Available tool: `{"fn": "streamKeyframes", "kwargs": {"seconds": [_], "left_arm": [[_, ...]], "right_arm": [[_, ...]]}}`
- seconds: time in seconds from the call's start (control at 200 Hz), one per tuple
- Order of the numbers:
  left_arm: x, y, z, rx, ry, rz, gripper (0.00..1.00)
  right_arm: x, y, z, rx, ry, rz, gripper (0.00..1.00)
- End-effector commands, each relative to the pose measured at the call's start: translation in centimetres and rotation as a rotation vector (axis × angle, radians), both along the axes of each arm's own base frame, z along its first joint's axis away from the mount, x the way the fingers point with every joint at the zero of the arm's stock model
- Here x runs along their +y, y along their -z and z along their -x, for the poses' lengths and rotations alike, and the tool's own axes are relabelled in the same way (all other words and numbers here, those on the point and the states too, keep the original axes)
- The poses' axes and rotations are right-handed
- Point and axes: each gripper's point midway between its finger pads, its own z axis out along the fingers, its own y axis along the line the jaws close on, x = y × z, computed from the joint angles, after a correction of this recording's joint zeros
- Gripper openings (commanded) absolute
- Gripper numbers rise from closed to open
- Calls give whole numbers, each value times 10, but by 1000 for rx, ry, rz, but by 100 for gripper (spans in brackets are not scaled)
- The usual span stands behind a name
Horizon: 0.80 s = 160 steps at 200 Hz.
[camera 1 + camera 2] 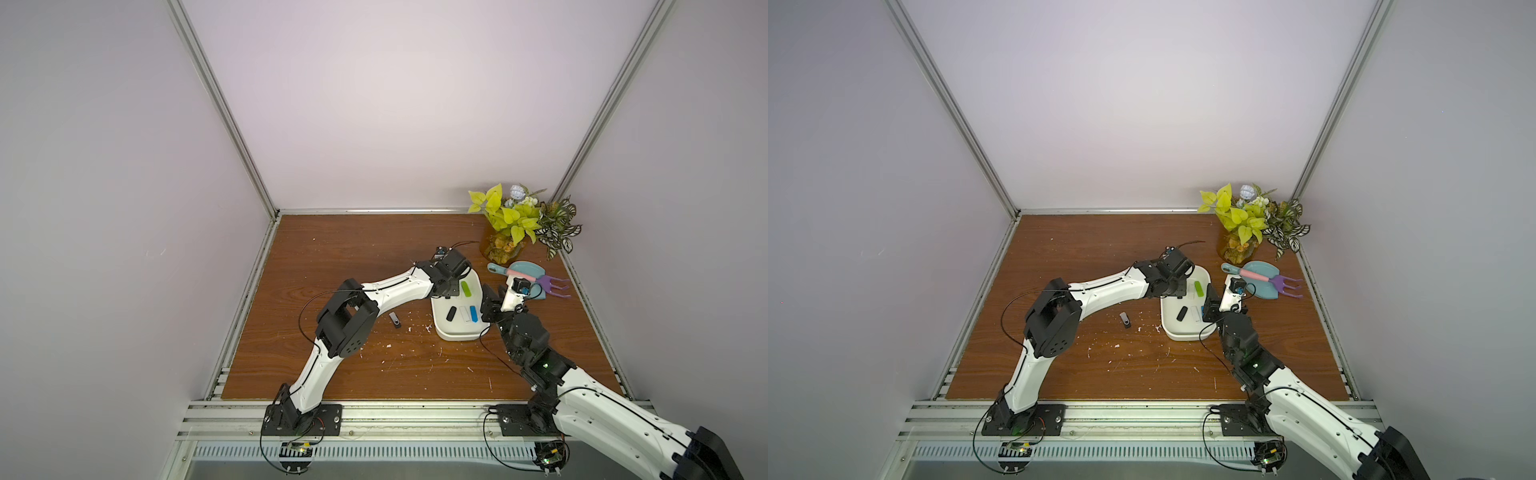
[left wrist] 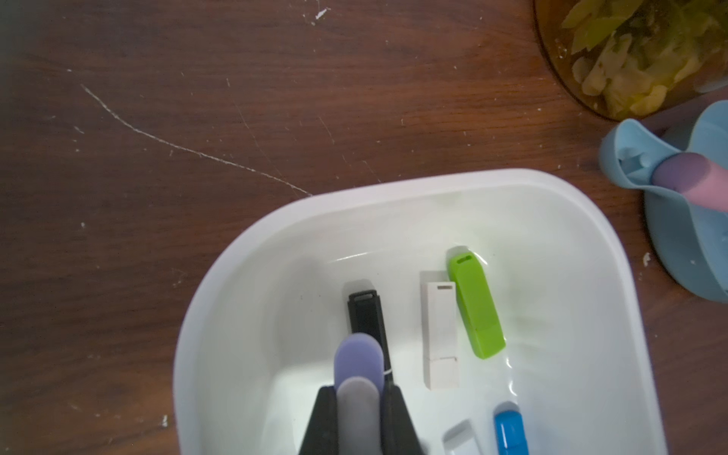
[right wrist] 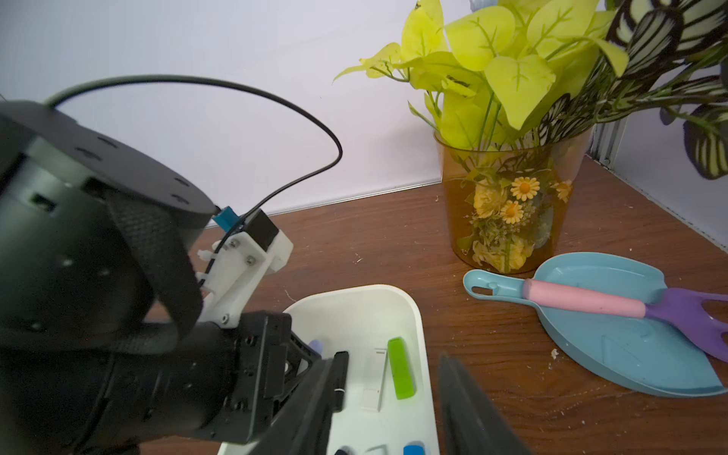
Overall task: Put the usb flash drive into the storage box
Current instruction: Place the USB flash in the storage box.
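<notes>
A black flash drive with a silver swivel [image 1: 395,320] [image 1: 1125,320] lies on the wooden table, left of the white storage box [image 1: 455,336] [image 1: 1183,334]. Inside the box lie several drives: green [image 2: 476,307], white [image 2: 440,335], black [image 2: 366,315], blue [image 2: 510,433]. My left gripper [image 2: 358,354] [image 1: 446,291] hangs over the box's far end, shut with a light purple object between its pads, the black drive lying just beside them. My right gripper [image 3: 388,409] [image 1: 486,307] stands open and empty over the box's right rim [image 3: 425,335].
A teal scoop [image 1: 525,274] [image 3: 614,346] carrying a pink-handled purple fork [image 1: 552,284] lies right of the box. An amber vase of artificial plants [image 1: 503,247] stands in the back right corner. Walls close in three sides. White crumbs dot the table.
</notes>
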Motion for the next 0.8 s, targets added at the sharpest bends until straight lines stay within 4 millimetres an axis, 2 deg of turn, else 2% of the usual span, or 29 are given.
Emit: {"fn": "streamKeyframes", "kwargs": {"seconds": [0.0,0.661,0.796], "left_arm": [[5,10,0,1,-36,-50,2],[10,34,-9,5,-79,-126,6],[10,34,-9,4,-79,-132,12]], "right_arm": [[-2,-9,-1,-24,9,-31,48],[1,-8,-1,-21,-8,-38,49],[2,-8,-1,-21,-12,-39,49]]}}
